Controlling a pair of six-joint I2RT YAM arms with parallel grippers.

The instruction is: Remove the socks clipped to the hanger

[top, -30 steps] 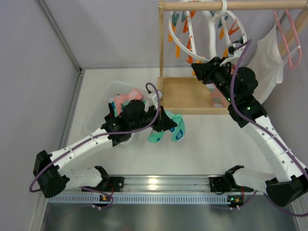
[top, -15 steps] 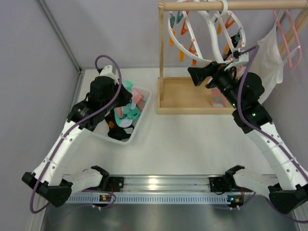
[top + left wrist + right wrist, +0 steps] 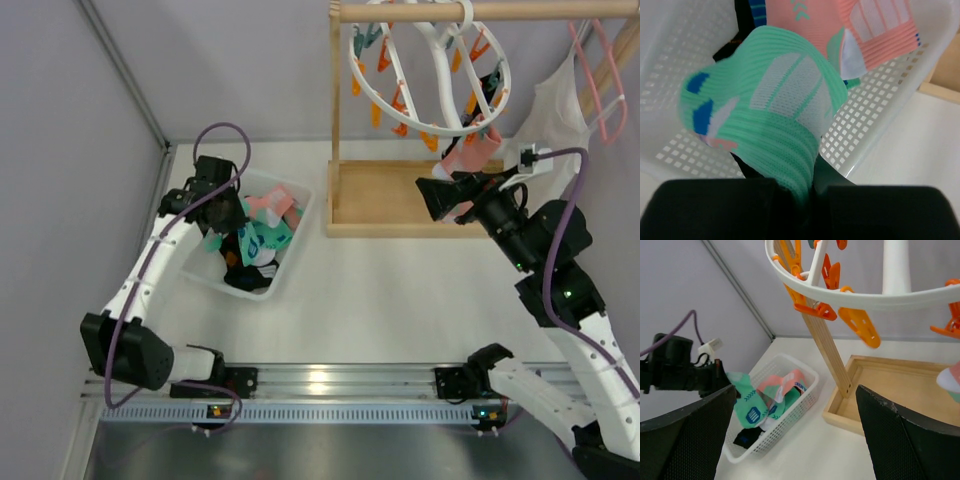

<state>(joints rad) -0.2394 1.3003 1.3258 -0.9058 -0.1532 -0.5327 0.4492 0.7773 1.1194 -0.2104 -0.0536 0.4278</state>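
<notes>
Left end effector (image 3: 222, 210): over the far left end of the basket (image 3: 298, 228), jaws closed tight on a teal sock (image 3: 775, 115) with white and blue patches, which hangs from the fingers above the basket's inside. Basket: white, perforated, on the left part of the surface (image 3: 400, 300), near its far left corner; holds a heap of socks (image 3: 262, 232), pink, teal and black, the pink one (image 3: 875, 30) uppermost at the far end. Stand (image 3: 385, 200): wooden tray base with an upright post and a top rod (image 3: 520, 10), at the far edge of the surface, just right of the basket. Hanger (image 3: 432, 60): white ring with orange and teal clips (image 3: 858, 326), hooked on the rod above the tray. One pink sock with teal patches (image 3: 470, 152): clipped at the ring's near right side, hanging over the right end of the tray. Right end effector (image 3: 432, 198): near the tray's right end, below the ring and just beside the clipped sock without touching it, jaws spread wide, nothing between them. White cloth (image 3: 555, 120) and a pink wire hanger (image 3: 592, 75): at the far right end of the rod.
</notes>
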